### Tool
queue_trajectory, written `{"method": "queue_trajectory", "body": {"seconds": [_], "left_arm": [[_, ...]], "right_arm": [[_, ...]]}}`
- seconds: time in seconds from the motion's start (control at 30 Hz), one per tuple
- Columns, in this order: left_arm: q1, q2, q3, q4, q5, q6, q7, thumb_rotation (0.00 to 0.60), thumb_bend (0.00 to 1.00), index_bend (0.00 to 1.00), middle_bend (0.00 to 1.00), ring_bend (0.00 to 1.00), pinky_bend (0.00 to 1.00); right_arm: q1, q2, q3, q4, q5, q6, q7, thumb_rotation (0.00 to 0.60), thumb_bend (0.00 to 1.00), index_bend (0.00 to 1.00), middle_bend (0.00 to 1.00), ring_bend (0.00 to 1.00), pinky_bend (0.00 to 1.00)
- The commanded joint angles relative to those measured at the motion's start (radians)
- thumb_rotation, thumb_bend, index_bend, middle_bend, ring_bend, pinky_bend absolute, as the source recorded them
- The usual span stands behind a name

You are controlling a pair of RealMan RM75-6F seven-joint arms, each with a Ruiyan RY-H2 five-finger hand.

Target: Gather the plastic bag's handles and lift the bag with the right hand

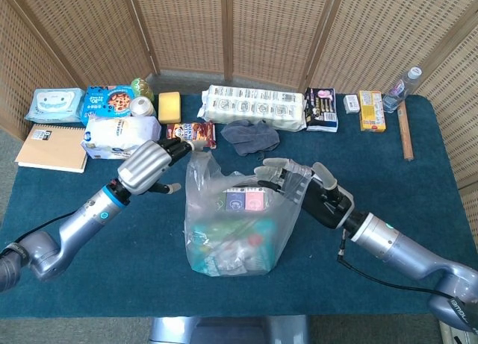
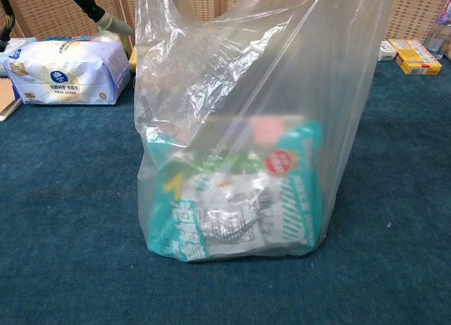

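Inside bag [image 1: 231, 232] rim, right robot hand [image 1: 293, 181].

Plastic bag [image 2: 261, 92] thin, clear, crinkled, glossy. Desk [image 1: 433, 202] covered in matt teal cloth, slightly fuzzy. Left hand [image 1: 149, 165] brushed silver metal shell, dark fingers. Grey rag [image 1: 250, 135] soft matt cloth. Backdrop screen [image 1: 276, 30] woven wicker, wood frame.

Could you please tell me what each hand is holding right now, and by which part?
The right hand has the plastic bag by its right handle. The left hand is open beside the bag and holds nothing.
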Motion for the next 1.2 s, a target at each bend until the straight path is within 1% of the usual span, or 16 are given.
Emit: {"method": "queue_trajectory", "body": {"seconds": [0.03,0.1,0.17,0.53,0.7,0.83,0.97,1.07,1.17,1.2], "left_arm": [[-0.019,-0.031,-0.009,0.027,-0.007,-0.011,0.004,0.6,0.13,0.04,0.23,0.21,0.36],[-0.029,-0.074,-0.029,0.066,-0.013,0.007,0.004,0.6,0.13,0.03,0.23,0.21,0.36],[-0.035,-0.1,-0.037,0.093,-0.018,0.017,-0.006,0.6,0.13,0.01,0.23,0.21,0.36],[-0.042,-0.122,-0.039,0.156,-0.027,0.027,-0.025,0.6,0.16,0.01,0.23,0.21,0.36],[-0.069,-0.183,-0.048,0.216,-0.027,0.026,-0.033,0.6,0.17,0.01,0.23,0.21,0.36],[-0.094,-0.234,-0.06,0.261,-0.027,0.029,-0.054,0.6,0.22,0.01,0.23,0.21,0.36],[-0.117,-0.275,-0.077,0.29,-0.032,0.037,-0.096,0.6,0.24,0.01,0.23,0.22,0.38],[-0.132,-0.303,-0.092,0.3,-0.053,0.029,-0.12,0.6,0.24,0.01,0.24,0.26,0.41],[-0.145,-0.341,-0.108,0.316,-0.076,0.026,-0.129,0.6,0.25,0.05,0.28,0.36,0.45],[-0.147,-0.357,-0.118,0.315,-0.091,0.029,-0.142,0.6,0.26,0.07,0.32,0.42,0.48]], "right_arm": [[-0.002,0.003,0.0,-0.001,0.0,0.002,0.001,0.222,0.23,0.22,0.23,0.14,0.06],[-0.003,0.004,0.001,-0.002,0.0,0.004,0.001,0.224,0.23,0.22,0.23,0.14,0.06],[-0.005,0.006,0.0,-0.003,0.001,0.004,0.001,0.22,0.23,0.22,0.24,0.14,0.06],[-0.007,0.01,0.003,-0.006,0.005,-0.001,-0.001,0.221,0.23,0.22,0.24,0.14,0.06],[-0.007,0.009,0.006,-0.005,0.007,-0.003,-0.003,0.221,0.23,0.22,0.24,0.14,0.06],[-0.008,0.009,0.006,-0.006,0.006,-0.005,-0.003,0.221,0.23,0.22,0.24,0.14,0.06],[-0.011,0.011,0.007,-0.007,0.005,-0.001,-0.002,0.22,0.23,0.22,0.24,0.14,0.06],[-0.012,0.012,0.007,-0.007,0.004,0.001,-0.001,0.221,0.23,0.22,0.24,0.14,0.06],[-0.014,0.013,0.008,-0.009,0.003,0.004,0.001,0.223,0.23,0.22,0.24,0.14,0.06],[-0.015,0.015,0.008,-0.01,0.003,0.005,0.0,0.222,0.23,0.22,0.25,0.14,0.06]]}}
